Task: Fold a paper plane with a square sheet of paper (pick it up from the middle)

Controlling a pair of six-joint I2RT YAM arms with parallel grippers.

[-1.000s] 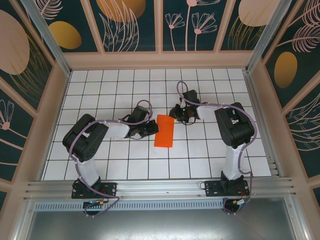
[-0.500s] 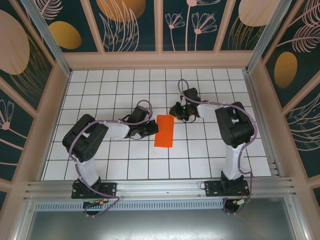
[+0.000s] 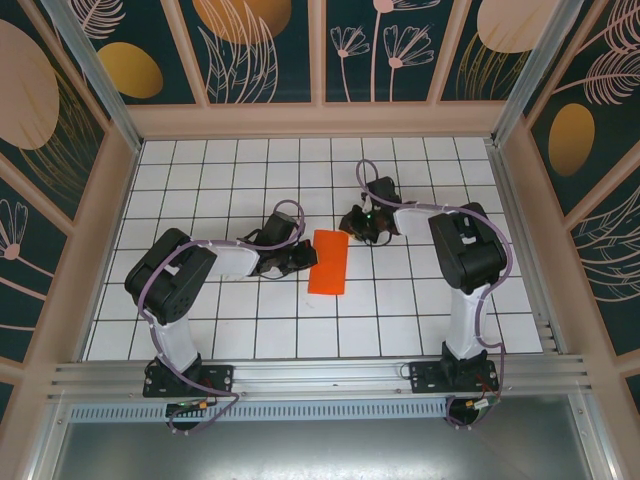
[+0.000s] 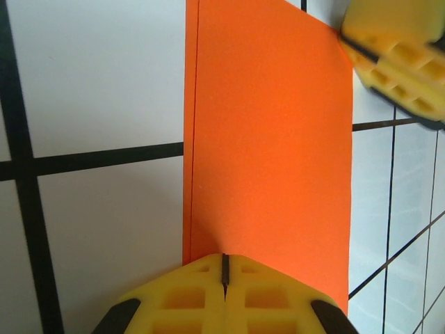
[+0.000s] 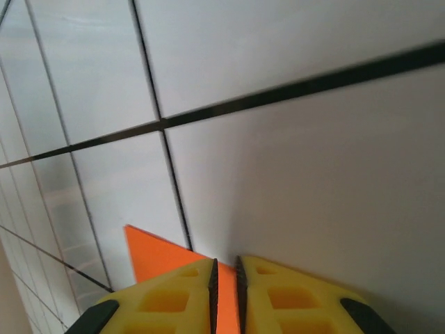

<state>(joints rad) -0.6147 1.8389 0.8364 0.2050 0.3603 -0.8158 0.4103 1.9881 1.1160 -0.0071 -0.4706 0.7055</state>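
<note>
The square sheet of paper (image 3: 329, 261) lies flat on the tiled floor, bright orange and folded in half into an upright rectangle. In the left wrist view the paper (image 4: 271, 139) shows a thin strip of lower layer along its left edge. My left gripper (image 3: 307, 258) is shut, its tips (image 4: 224, 261) resting on the paper's left side. My right gripper (image 3: 352, 222) is at the paper's far right corner. Its jaws (image 5: 224, 268) stand a narrow slit apart, with orange paper (image 5: 156, 254) showing under and between them. Its yellow fingers (image 4: 396, 56) touch that corner.
The floor (image 3: 250, 180) is white tile with black grid lines, enclosed by patterned walls (image 3: 260, 50). An aluminium rail (image 3: 320, 375) runs along the near edge by both arm bases.
My right gripper has hardly moved and is still at the paper's far right corner. The left gripper and the paper have stayed still.
</note>
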